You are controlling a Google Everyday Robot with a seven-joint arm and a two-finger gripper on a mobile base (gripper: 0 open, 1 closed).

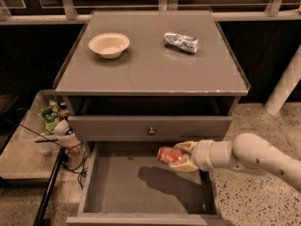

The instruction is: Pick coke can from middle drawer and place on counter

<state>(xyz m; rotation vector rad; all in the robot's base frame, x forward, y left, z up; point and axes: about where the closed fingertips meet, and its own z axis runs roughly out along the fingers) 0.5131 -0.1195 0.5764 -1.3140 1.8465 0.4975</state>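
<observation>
The red coke can [167,154] lies sideways in my gripper [181,156], whose pale fingers are shut on it from the right. I hold it lifted above the floor of the open middle drawer [127,187], near the drawer's back right, just below the closed drawer front with the round knob [151,131]. A shadow falls on the drawer floor beneath the can. My white arm [254,157] comes in from the right. The grey counter [146,62] is above.
A cream bowl [108,44] sits at the counter's back left and a crinkled silver can [181,41] at its back right. A low side table with clutter [49,126] and cables stands to the left. A white post [284,86] is at right.
</observation>
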